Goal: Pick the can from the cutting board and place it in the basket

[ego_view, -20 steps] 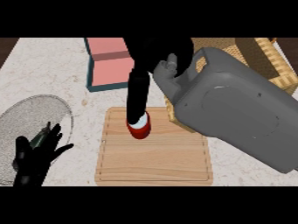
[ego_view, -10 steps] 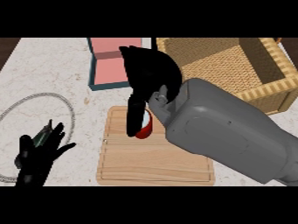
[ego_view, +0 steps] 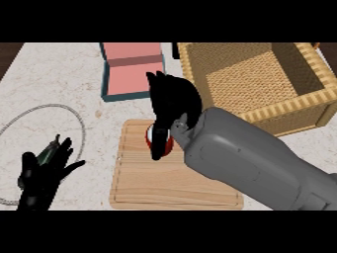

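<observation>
- Right hand (ego_view: pixel 172 101) is now open over the can (ego_view: pixel 160 138), its fingers not yet round it.
- Can has not left the cutting board (ego_view: pixel 175 185), near its top edge.
- Basket (ego_view: pixel 302 106) waits just right; gripping the can comes next.
- Left hand (ego_view: pixel 43 175) rests open at lower left.

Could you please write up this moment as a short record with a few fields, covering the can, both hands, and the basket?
can: red, on the cutting board, mostly hidden by the right hand
right hand: over the can, fingers open, not yet round it
left hand: open, resting at the lower left near the wire ring
basket: wicker, behind and right of the board, nothing visible inside
pink box: behind the board, left of the basket
task stage: can not yet in the basket
</observation>
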